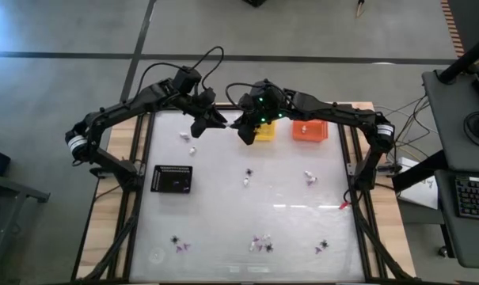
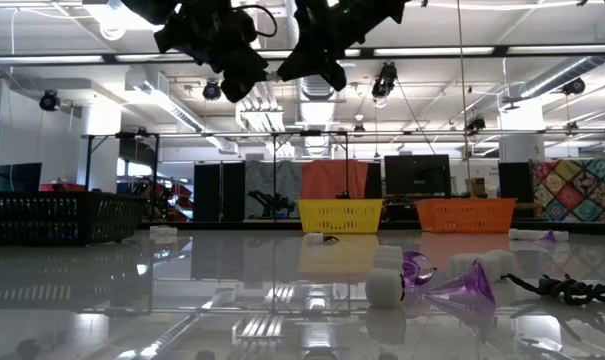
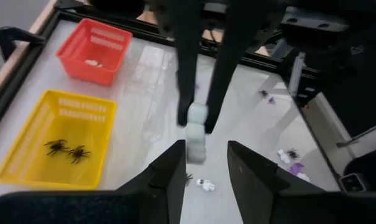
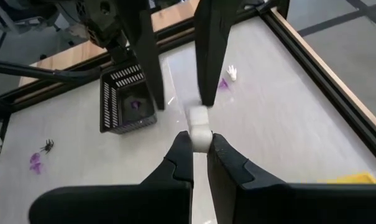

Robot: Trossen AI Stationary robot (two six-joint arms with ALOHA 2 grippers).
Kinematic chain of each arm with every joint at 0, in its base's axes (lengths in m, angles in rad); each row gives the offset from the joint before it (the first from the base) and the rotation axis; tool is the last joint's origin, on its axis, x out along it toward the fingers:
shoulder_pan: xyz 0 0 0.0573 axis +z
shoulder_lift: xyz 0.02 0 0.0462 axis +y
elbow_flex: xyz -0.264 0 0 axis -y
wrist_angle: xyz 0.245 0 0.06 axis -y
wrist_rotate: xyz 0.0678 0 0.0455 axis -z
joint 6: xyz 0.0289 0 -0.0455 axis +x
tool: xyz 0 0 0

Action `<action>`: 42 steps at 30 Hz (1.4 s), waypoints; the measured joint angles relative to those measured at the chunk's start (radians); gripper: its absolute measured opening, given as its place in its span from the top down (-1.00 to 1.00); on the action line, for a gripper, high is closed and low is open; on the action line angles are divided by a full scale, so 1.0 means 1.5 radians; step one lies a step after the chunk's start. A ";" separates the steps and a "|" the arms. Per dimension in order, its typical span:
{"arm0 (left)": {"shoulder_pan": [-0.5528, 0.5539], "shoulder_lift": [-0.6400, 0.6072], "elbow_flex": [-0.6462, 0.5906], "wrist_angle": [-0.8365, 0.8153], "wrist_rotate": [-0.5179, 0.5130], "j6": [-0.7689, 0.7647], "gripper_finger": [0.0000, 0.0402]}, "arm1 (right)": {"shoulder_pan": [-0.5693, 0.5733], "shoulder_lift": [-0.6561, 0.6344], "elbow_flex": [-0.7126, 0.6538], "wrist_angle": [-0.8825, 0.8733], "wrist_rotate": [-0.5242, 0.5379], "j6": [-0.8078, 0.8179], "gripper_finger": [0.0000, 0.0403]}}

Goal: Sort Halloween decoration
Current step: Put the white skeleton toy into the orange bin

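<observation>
Two dark jointed arms (black cables looped above), green wrist lights.

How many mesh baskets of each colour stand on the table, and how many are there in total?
yellow basket: 1
orange basket: 1
black basket: 1
Total: 3

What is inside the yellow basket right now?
Two black spiders lie on the floor of the yellow basket. In the high view, the right end effector hides part of the basket.
</observation>
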 joint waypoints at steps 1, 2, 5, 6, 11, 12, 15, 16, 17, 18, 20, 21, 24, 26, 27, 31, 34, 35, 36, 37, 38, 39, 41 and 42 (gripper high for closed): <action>0.000 0.000 0.000 0.000 -0.011 0.000 0.50 | 0.000 -0.003 0.000 -0.007 0.000 0.000 0.94; 0.000 0.000 0.000 0.000 -0.025 0.000 0.50 | 0.000 -0.007 0.000 -0.013 0.000 0.000 0.94; 0.000 -0.001 0.000 -0.006 -0.059 0.000 0.50 | 0.000 -0.015 0.000 -0.036 0.005 0.001 0.94; 0.000 -0.003 0.000 -0.014 -0.069 0.000 0.50 | 0.000 -0.016 0.000 -0.053 0.019 0.001 0.94; 0.000 -0.013 0.012 -0.099 -0.085 0.041 0.50 | -0.006 -0.019 0.000 -0.195 0.142 -0.018 0.94; 0.000 -0.014 0.018 -0.119 -0.091 0.051 0.50 | -0.010 -0.019 0.000 -0.225 0.163 -0.020 0.94; 0.000 -0.015 0.036 -0.158 -0.112 0.070 0.50 | -0.025 -0.019 -0.001 -0.292 0.200 -0.024 0.94; 0.000 -0.015 0.043 -0.168 -0.125 0.073 0.50 | -0.031 -0.019 -0.002 -0.311 0.206 -0.024 0.94; 0.000 -0.015 0.048 -0.179 -0.138 0.076 0.50 | -0.038 -0.019 -0.002 -0.329 0.208 -0.024 0.94; 0.000 -0.015 0.054 -0.194 -0.150 0.081 0.50 | -0.045 -0.019 -0.002 -0.346 0.208 -0.024 0.94; 0.000 -0.015 0.062 -0.218 -0.177 0.090 0.50 | -0.061 -0.019 -0.002 -0.386 0.208 -0.023 0.94; 0.000 -0.015 0.065 -0.233 -0.188 0.095 0.50 | -0.069 -0.019 -0.003 -0.406 0.208 -0.020 0.94; 0.000 -0.015 0.067 -0.272 -0.198 0.109 0.50 | -0.096 -0.019 -0.017 -0.448 0.210 -0.015 0.94; 0.000 -0.015 0.065 -0.284 -0.198 0.113 0.50 | -0.112 -0.019 -0.035 -0.454 0.220 -0.007 0.94; 0.000 -0.015 0.063 -0.292 -0.198 0.113 0.50 | -0.120 -0.019 -0.048 -0.456 0.228 -0.007 0.94; 0.000 -0.015 0.056 -0.312 -0.199 0.113 0.50 | -0.153 -0.019 -0.106 -0.461 0.242 -0.004 0.94; 0.000 -0.015 0.055 -0.322 -0.199 0.113 0.50 | -0.177 -0.019 -0.150 -0.461 0.243 -0.003 0.94; 0.000 -0.015 0.055 -0.324 -0.199 0.113 0.50 | -0.185 -0.019 -0.164 -0.460 0.243 -0.003 0.94; 0.000 -0.015 0.055 -0.326 -0.199 0.113 0.50 | -0.192 -0.019 -0.178 -0.458 0.243 -0.005 0.94; 0.000 -0.015 0.055 -0.329 -0.199 0.113 0.50 | -0.200 -0.019 -0.191 -0.456 0.243 -0.006 0.94; 0.000 -0.015 0.055 -0.329 -0.199 0.113 0.50 | -0.206 -0.019 -0.203 -0.452 0.243 -0.006 0.94; 0.000 -0.015 0.055 -0.330 -0.199 0.113 0.50 | -0.213 -0.019 -0.213 -0.450 0.244 -0.005 0.94; 0.000 -0.015 0.055 -0.334 -0.199 0.113 0.50 | -0.226 -0.019 -0.233 -0.449 0.244 -0.002 0.94; 0.000 -0.015 0.055 -0.333 -0.199 0.113 0.50 | -0.231 -0.019 -0.243 -0.445 0.244 -0.001 0.94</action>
